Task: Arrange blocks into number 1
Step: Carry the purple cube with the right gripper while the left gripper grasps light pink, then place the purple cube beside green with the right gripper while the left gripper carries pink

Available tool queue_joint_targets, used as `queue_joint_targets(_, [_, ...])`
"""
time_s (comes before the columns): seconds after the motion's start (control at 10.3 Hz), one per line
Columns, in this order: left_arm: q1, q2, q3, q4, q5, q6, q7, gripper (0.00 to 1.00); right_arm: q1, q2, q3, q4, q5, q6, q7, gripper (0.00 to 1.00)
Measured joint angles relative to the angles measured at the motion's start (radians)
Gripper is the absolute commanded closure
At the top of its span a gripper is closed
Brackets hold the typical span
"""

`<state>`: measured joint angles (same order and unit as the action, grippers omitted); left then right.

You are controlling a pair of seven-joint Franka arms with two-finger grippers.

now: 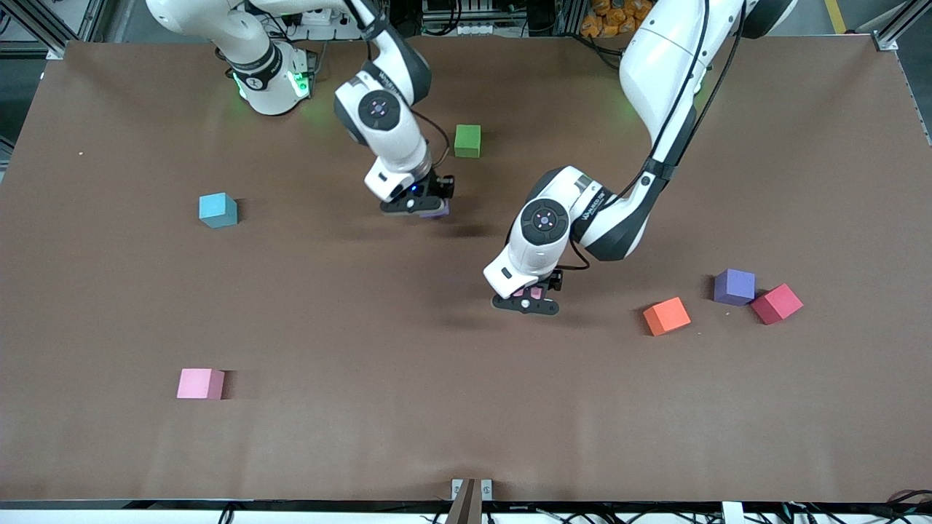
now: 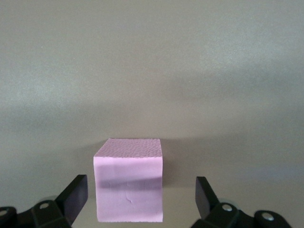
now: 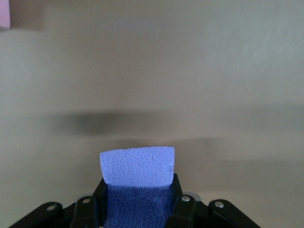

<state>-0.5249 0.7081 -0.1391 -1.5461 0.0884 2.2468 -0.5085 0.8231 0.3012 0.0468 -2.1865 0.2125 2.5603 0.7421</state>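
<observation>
My right gripper [image 1: 426, 209] is shut on a purple block [image 3: 137, 173] and holds it above the table's middle, near the green block [image 1: 467, 140]. My left gripper [image 1: 529, 300] is open and low around a pink block [image 2: 129, 185] that rests on the table, with a gap on each side between the block and the fingers [image 2: 75, 195]. A second pink block [image 1: 200, 383] lies toward the right arm's end, nearer the front camera. The orange block [image 1: 666, 316] and another purple block [image 1: 734, 286] lie toward the left arm's end.
A crimson cube [image 1: 776, 303] touches the purple block on the table. A light blue cube [image 1: 218, 210] sits toward the right arm's end. A pink corner [image 3: 4, 14] shows at the edge of the right wrist view. The brown table [image 1: 364, 437] is bare near the front camera.
</observation>
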Motion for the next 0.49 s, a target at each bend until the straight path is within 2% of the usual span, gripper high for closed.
queue_joint_targets(0.49, [0.002, 0.015, 0.002, -0.011, 0.0, -0.003, 0.014, 0.0, 0.098, -0.005, 0.047, -0.021, 0.0, 0.023, 0.153, 0.5])
